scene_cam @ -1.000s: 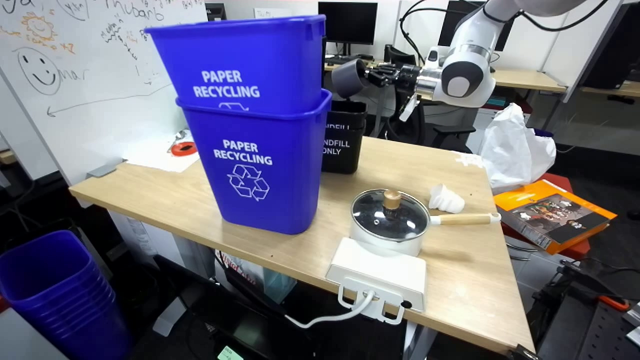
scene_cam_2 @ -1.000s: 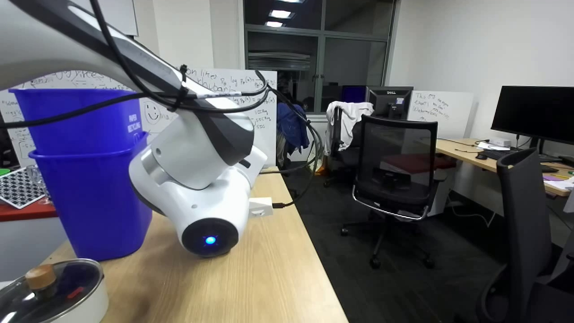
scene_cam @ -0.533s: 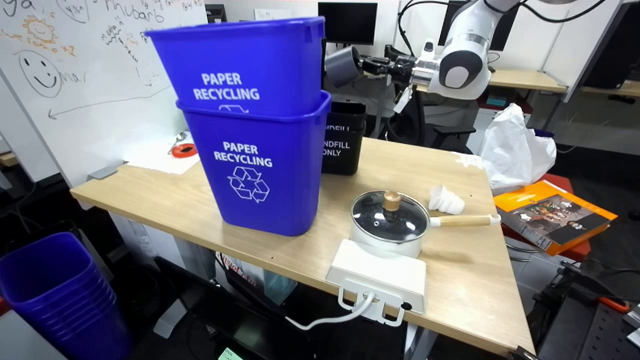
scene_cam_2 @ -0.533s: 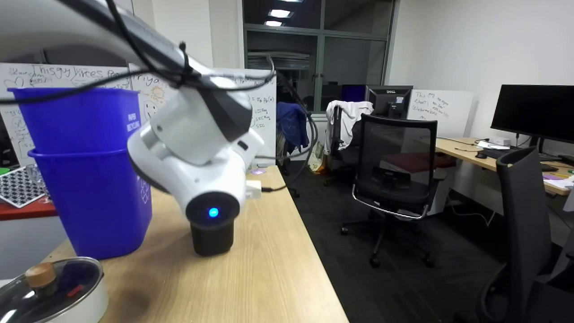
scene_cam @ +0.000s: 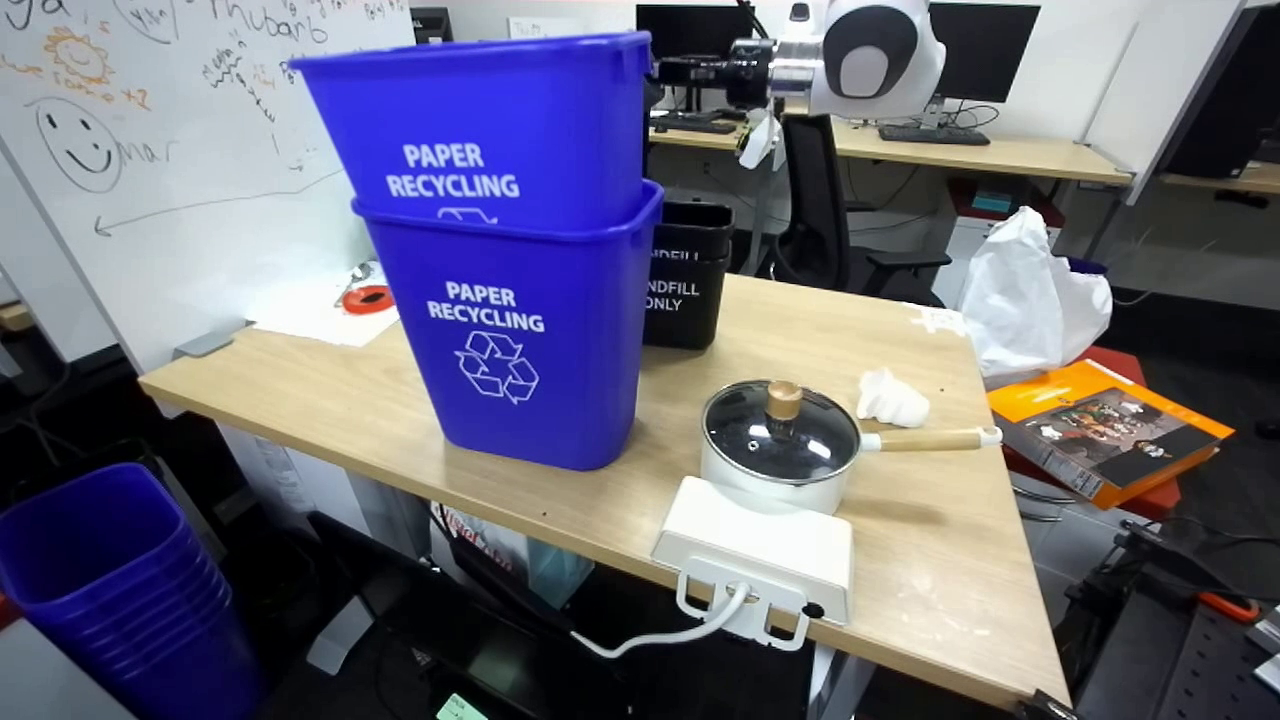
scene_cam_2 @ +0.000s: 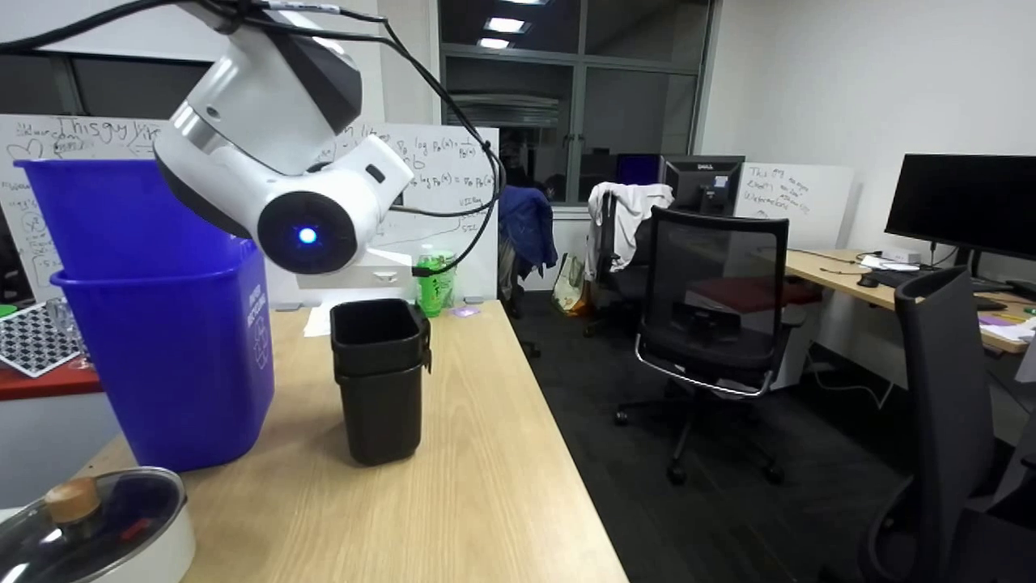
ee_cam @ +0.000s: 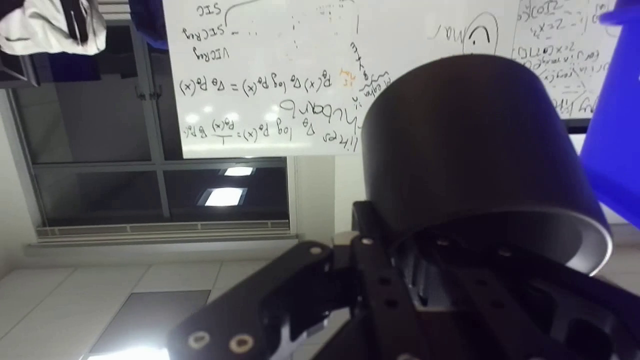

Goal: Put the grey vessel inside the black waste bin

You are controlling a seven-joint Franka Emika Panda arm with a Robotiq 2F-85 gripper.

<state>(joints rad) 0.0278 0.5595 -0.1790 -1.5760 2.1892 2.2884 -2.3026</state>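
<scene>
We have the cup (ee_cam: 465, 140) grasped in the claw (ee_cam: 395, 232), pinched by its wall near the rim, with what looks like one finger inside it and one outside. It is tipped well over, mouth turned back toward the claw; held by that one edge, it could swing or slip if we jerk, so we should move slowly with a firm grasp. The blue bins (scene_cam: 580, 300) rise close beside the cup in the wrist view, and the upper one could be knocked, so we would ease away from that side before coming down. The black bin (scene_cam_2: 384, 417), which looks like two nested together, stands lower than the claw with a narrow mouth; we cannot tell whether the cup is squarely over it, since the blue bins or the arm (scene_cam_2: 247, 109) hide the cup in both exterior views. We would centre it over that mouth, lower it to the rim, and only then let go. Well below and behind the claw, the pot (scene_cam: 775, 445) sits on the desk (scene_cam_2: 486, 502), where we judge it clear of our path. Ahead, a green bottle (scene_cam_2: 430, 291) stands past the black bin, and farther on the whiteboard (ee_cam: 260, 65) limits our reach.
</scene>
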